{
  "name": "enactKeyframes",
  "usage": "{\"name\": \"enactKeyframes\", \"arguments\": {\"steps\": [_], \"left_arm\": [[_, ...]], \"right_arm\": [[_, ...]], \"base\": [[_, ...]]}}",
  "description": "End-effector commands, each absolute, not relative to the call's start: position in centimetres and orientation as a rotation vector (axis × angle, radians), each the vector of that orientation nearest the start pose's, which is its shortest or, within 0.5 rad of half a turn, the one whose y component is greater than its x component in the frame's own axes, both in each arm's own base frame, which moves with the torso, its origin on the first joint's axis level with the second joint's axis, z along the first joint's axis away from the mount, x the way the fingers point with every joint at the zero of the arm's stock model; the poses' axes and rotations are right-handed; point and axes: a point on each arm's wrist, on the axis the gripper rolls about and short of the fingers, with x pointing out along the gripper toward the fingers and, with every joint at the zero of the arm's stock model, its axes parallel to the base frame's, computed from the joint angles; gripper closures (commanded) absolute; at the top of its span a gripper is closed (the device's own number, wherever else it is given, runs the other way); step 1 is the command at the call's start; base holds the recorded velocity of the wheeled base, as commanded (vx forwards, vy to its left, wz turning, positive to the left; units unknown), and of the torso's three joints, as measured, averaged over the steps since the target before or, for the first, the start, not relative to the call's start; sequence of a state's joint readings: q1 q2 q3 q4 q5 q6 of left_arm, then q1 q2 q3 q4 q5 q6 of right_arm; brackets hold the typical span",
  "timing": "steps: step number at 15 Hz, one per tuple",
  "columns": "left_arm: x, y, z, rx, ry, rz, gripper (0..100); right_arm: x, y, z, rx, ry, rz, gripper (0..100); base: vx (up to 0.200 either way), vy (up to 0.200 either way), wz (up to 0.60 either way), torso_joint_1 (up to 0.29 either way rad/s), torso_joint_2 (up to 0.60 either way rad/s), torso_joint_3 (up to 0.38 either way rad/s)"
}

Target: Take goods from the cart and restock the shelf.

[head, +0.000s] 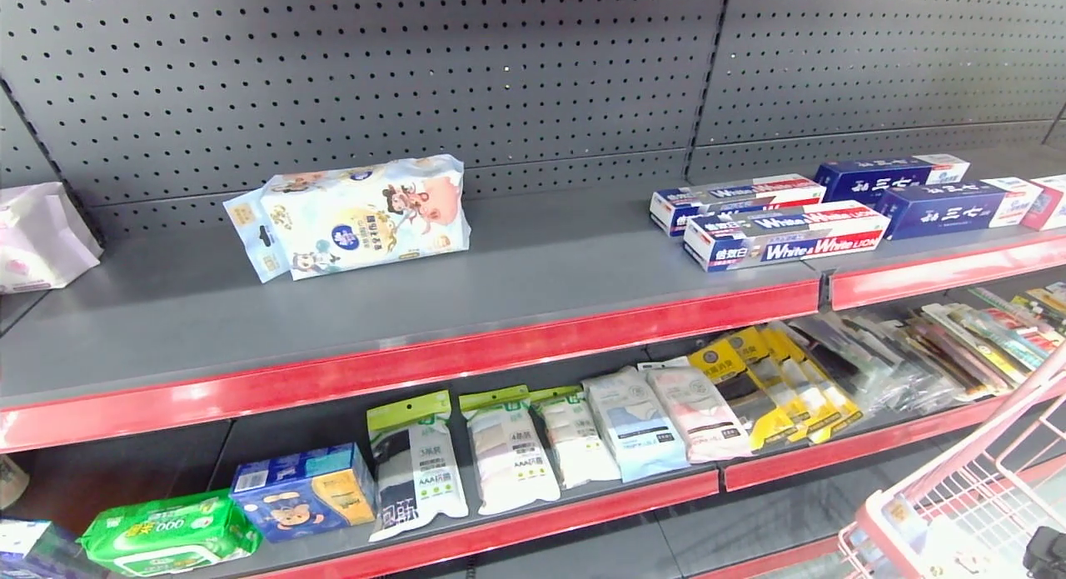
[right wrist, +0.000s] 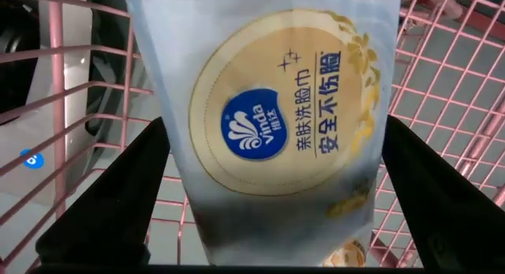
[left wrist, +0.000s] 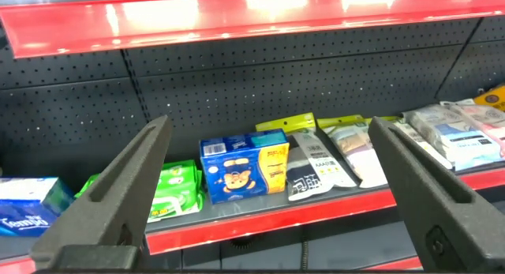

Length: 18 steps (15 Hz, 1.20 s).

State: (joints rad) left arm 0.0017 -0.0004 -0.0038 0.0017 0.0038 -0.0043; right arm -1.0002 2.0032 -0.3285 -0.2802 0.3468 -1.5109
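A white and blue tissue pack [right wrist: 276,132] with a round gold label lies inside the pink wire cart [right wrist: 442,92]. My right gripper [right wrist: 278,124] is open and straddles it, one finger close along each side. In the head view that gripper [head: 1047,552] is down in the cart [head: 958,496] at the lower right. My left gripper [left wrist: 268,148] is open with nothing in it, level with the lower shelf [left wrist: 260,219] and facing a blue box [left wrist: 242,165]. A similar white pack [head: 354,214] rests on the grey upper shelf [head: 516,271].
Toothpaste boxes [head: 783,221] line the right of the upper shelf, and a white bag [head: 37,237] sits at its far left. The lower shelf holds a green wipes pack [head: 166,533], a blue box [head: 300,489] and several hanging packets [head: 583,437]. The middle of the upper shelf is bare.
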Motion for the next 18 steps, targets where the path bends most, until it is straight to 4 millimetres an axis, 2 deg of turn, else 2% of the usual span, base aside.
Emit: {"name": "enactKeyframes", "arguments": {"steps": [1, 9, 18], "left_arm": [[-2.3, 0.0, 7.6, -0.005, -0.002, 0.006, 0], [-2.3, 0.0, 7.6, -0.005, -0.002, 0.006, 0], [-2.3, 0.0, 7.6, -0.005, 0.0, 0.006, 0]], "right_arm": [[11.5, -16.5, -1.4, -0.427, 1.15, 0.369, 0], [11.6, -16.7, -2.6, -0.403, 1.164, 0.407, 0], [11.7, -16.8, -2.9, -0.419, 1.16, 0.413, 0]], "base": [[0.0, 0.0, 0.0, 0.0, 0.0, 0.0], [0.0, 0.0, 0.0, 0.0, 0.0, 0.0], [0.0, 0.0, 0.0, 0.0, 0.0, 0.0]]}}
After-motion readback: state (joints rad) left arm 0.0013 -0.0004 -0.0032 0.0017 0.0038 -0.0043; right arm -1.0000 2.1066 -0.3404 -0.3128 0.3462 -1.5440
